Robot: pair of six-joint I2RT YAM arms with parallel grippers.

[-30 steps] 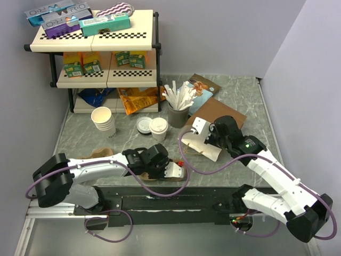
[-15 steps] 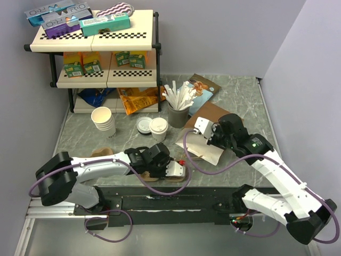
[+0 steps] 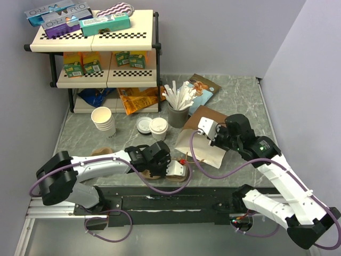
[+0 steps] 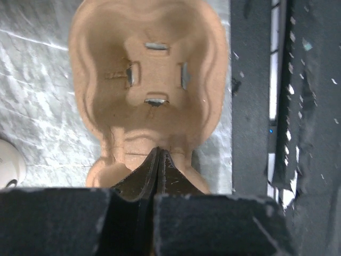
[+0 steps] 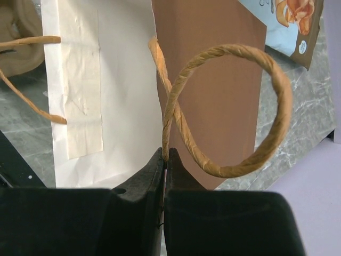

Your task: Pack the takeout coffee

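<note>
Left jaws shut on nothing over cup carrier, right jaws tight on bag handle

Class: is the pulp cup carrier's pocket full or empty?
Empty: in the cup carrier, the left wrist view shows bare pocket floor, no cup.

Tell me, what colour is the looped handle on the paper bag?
The handle is tan, a twisted paper cord; it shows best in the right wrist view.
</note>
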